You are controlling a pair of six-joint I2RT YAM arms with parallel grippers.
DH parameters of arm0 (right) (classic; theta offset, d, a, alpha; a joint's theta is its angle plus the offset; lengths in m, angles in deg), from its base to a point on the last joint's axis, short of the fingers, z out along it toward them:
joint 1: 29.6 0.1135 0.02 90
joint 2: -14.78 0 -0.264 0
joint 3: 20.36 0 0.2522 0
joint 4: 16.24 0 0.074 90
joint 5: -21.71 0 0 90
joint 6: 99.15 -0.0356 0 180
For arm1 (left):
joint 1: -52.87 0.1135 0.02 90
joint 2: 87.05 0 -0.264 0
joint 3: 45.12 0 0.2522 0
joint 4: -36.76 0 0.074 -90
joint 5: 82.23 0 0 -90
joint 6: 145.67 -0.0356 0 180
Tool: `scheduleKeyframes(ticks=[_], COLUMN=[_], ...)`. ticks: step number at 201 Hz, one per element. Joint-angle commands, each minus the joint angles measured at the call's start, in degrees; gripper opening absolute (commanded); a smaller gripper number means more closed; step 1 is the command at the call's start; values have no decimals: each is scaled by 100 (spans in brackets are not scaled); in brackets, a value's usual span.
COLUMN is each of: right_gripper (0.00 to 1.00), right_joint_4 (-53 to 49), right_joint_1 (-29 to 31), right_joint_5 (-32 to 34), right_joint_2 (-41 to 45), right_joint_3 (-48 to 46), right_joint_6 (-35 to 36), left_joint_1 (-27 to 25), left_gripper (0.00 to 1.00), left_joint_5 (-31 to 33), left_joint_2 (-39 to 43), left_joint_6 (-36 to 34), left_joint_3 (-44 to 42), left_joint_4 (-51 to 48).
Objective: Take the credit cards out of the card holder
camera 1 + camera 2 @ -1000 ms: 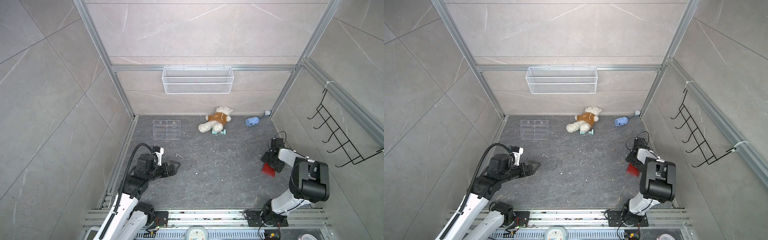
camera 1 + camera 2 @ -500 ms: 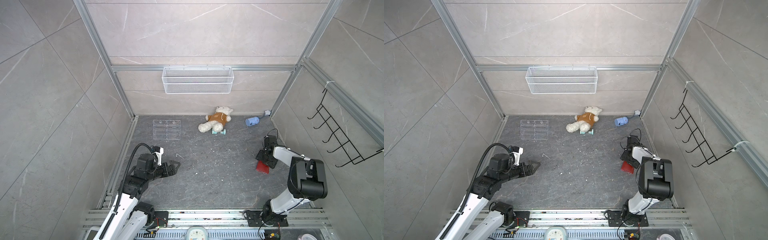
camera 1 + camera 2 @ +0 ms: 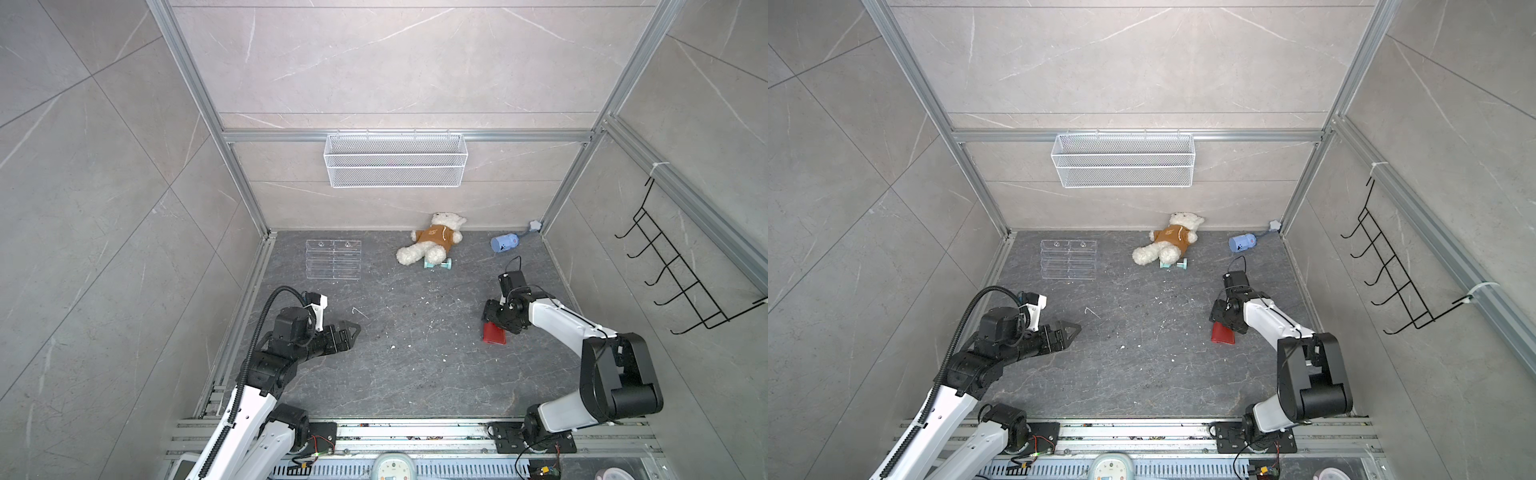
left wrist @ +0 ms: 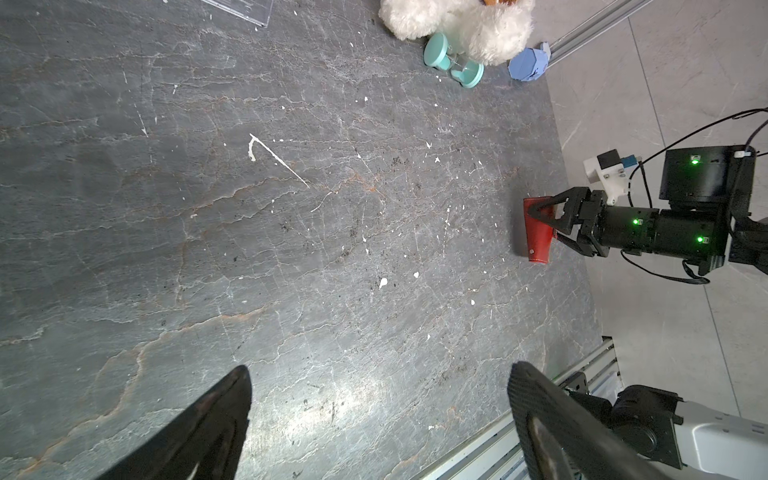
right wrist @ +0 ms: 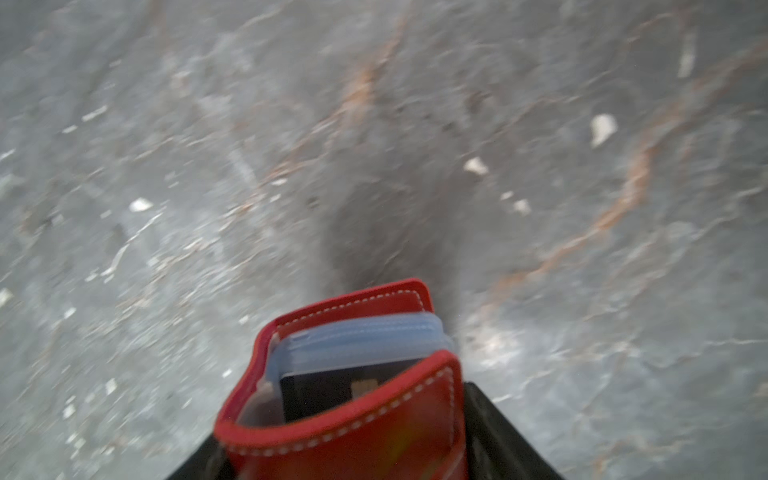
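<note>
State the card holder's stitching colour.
White, on the red leather-like folding card holder; clearest in the right wrist view.

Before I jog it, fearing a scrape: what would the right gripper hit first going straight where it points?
The table top: the right gripper aims down at it, and the card holder it grips would likely touch first.

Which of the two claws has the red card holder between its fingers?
The right claw: the card holder is gripped between its jaws. The left claw stands wide open, holding nothing.
</note>
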Motion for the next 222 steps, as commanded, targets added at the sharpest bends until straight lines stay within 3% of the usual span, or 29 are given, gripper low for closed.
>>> scheduleKeyframes(ticks=[1,76,140,175,222], right_gripper=[69,70,72,73,74], right_joint_4=[-265,-451,46,-93,-84], right_joint_1=[398,2420,4285,4773,4913], right_joint_5=[-136,203,798,1042,1036], right_joint_2=[316,398,-687,-1338,-1831], right_joint_3=[-81,186,892,1488,1831], right_joint_6=[-217,-1502,-3191,-3703,-3885], left_joint_1=[-27,-35,-48,-61,-78], left_gripper=[97,97,96,96,97], left_joint_5=[-57,-424,-435,-418,-397], left_joint_2=[-30,10,210,266,320], left_joint_6=[-67,253,372,389,418], left_joint_3=[33,-211,-297,-308,-336], left_joint_4=[-1,319,331,284,275])
